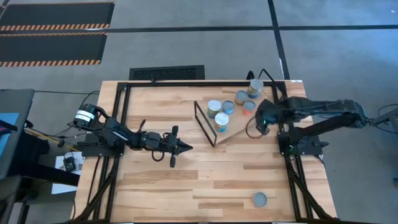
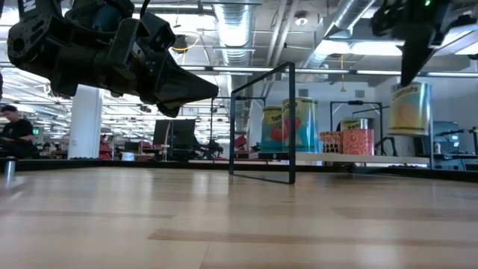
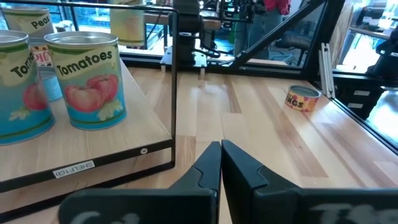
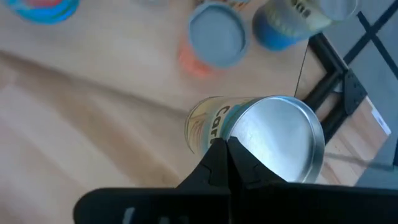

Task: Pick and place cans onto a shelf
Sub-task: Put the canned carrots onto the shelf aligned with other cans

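Note:
The shelf (image 1: pixel 239 129) is a light-wood board at the table's far right, with a black wire frame (image 1: pixel 204 121) at its left end. Several cans stand on it, among them two teal tomato cans (image 3: pixel 90 81) and a red can (image 2: pixel 358 140). My right gripper (image 4: pixel 227 146) is shut on a yellow-labelled can (image 2: pixel 409 108) above the board's right part. My left gripper (image 1: pixel 185 147) is shut and empty, above the table left of the wire frame. One more can (image 1: pixel 259 199) stands on the table near the front right. My right gripper pinches the yellow can's top rim (image 4: pixel 244 127) between its two fingers, at the edge of the silver lid. The fingers come from above, pointing down. The can hangs below them, about upright, its bottom clear of the shelf board (image 2: pixel 373 158).
A black frame (image 1: pixel 124 112) runs along the table's edges. Bare tabletop (image 1: pixel 205 180) lies between the shelf and the near edge. Beyond the table the low view shows a workshop, with a person (image 2: pixel 13 127) at the far left.

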